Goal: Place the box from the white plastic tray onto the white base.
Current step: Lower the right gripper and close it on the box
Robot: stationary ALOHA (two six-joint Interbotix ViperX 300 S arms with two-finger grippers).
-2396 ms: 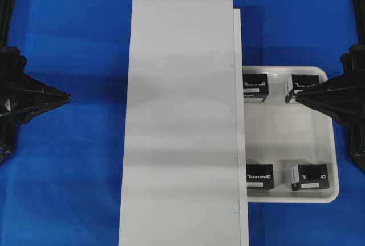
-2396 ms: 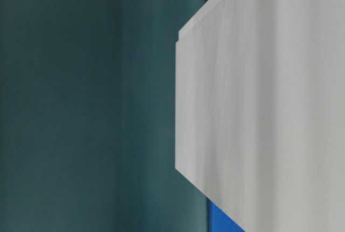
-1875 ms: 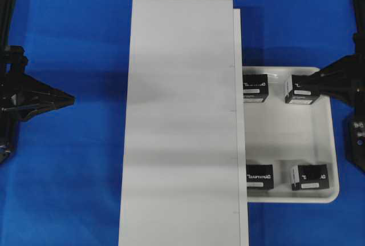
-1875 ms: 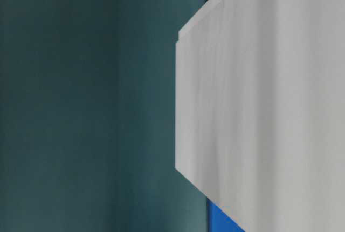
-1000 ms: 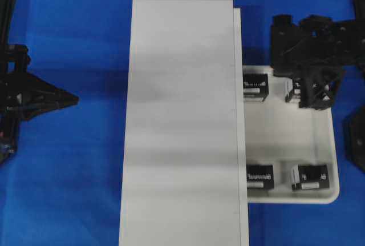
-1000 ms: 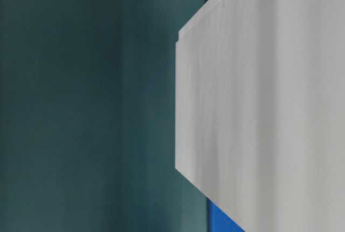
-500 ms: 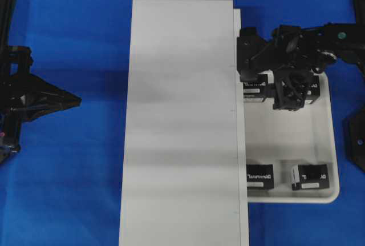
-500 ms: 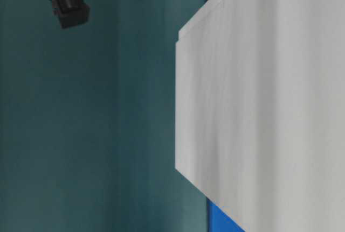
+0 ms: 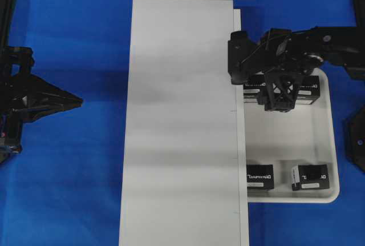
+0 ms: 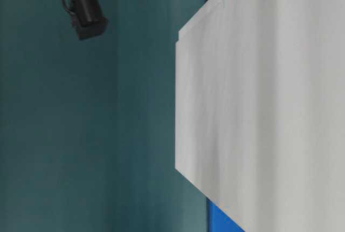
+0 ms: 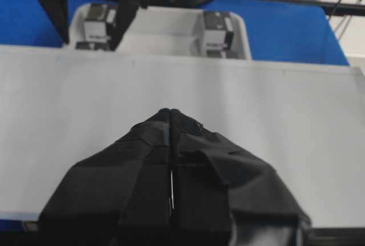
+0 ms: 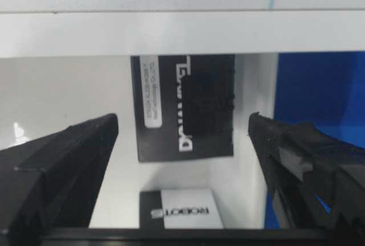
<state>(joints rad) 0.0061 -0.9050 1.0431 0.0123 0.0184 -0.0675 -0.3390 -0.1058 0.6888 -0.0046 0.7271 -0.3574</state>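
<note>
Bare tray floor [image 9: 288, 137] between box pairs; white base [image 9: 182, 120] alongside.

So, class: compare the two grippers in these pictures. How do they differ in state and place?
The right gripper is wide open; the left gripper has its fingers pressed together. The right one hangs over the tray, above a box beside the base; the left one sits over blue cloth, on the base's far side from the tray. Both are black, and neither holds anything.
</note>
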